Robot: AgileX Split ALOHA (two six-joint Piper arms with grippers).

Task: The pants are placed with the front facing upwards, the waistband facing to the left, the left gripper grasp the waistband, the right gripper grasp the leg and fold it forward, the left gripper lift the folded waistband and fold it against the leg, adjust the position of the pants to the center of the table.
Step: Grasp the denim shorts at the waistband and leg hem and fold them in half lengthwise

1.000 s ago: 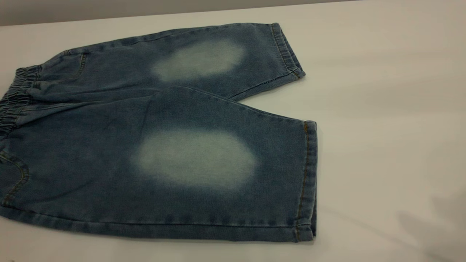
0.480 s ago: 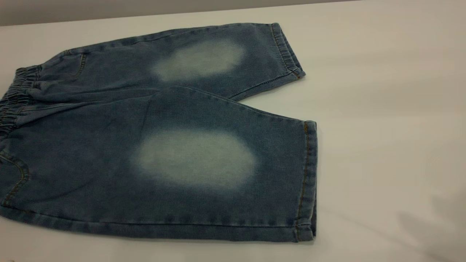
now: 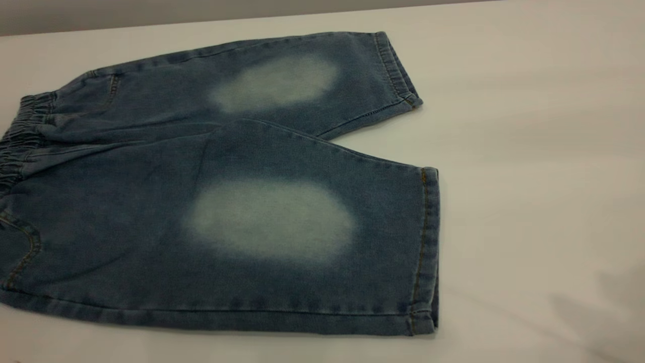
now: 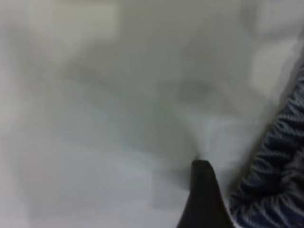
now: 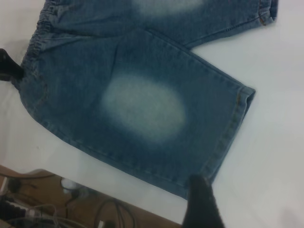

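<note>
I'm looking at the pants lying flat on the table, front up, both legs pointing right and the waistband running off the exterior view's left edge. Nothing is folded yet.

My left gripper is hovering just beside the waistband's gathered elastic, above bare table. The right wrist view shows what I take to be that same gripper as a dark tip at the waistband's edge. My right gripper is hanging over the near leg's hem corner (not touching it, as far as I can judge). I cannot tell how wide either one is set, since only a single dark finger shows in each wrist view.

I'm worrying about the left pinch: the ruched band is bunched, so a shallow bite could catch one layer only and let the rest slip. A right grab too near the hem's corner could twist the leg mid-fold.

Neither arm appears in the exterior view.
</note>
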